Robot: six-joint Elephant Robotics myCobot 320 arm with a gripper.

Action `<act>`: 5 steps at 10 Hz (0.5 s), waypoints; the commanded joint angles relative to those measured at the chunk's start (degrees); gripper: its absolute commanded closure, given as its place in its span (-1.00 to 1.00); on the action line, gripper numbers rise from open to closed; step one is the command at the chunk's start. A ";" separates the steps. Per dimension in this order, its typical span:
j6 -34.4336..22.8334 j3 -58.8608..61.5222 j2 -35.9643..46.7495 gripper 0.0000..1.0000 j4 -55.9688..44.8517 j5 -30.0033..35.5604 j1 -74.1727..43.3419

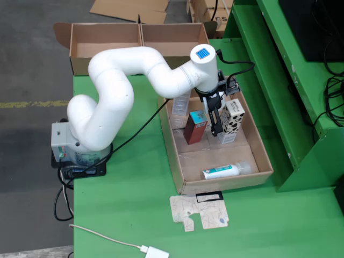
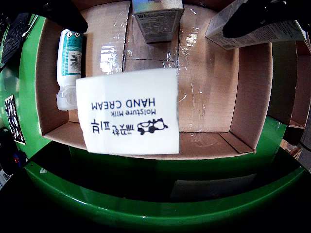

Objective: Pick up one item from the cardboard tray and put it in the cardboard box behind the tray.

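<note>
The gripper (image 1: 220,115) is open and empty near the hand cream box (image 2: 130,111), which stands in the cardboard tray (image 1: 260,156). In the overhead view the tube (image 1: 223,171) and red carton (image 1: 195,127) lie in the tray. The cardboard box (image 1: 80,40) stands well apart at the table's far edge, not yet reached.

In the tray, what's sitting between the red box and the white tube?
Nothing: in the fixed view, only bare cardboard tray floor lies between the red box and the white tube.
</note>
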 commanded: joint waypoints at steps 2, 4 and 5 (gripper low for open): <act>0.34 -0.39 2.16 -1.00 2.07 -0.18 0.20; 0.39 -1.29 1.80 -1.00 3.08 -0.17 0.11; 0.15 -1.26 0.72 -1.00 3.87 0.36 -0.53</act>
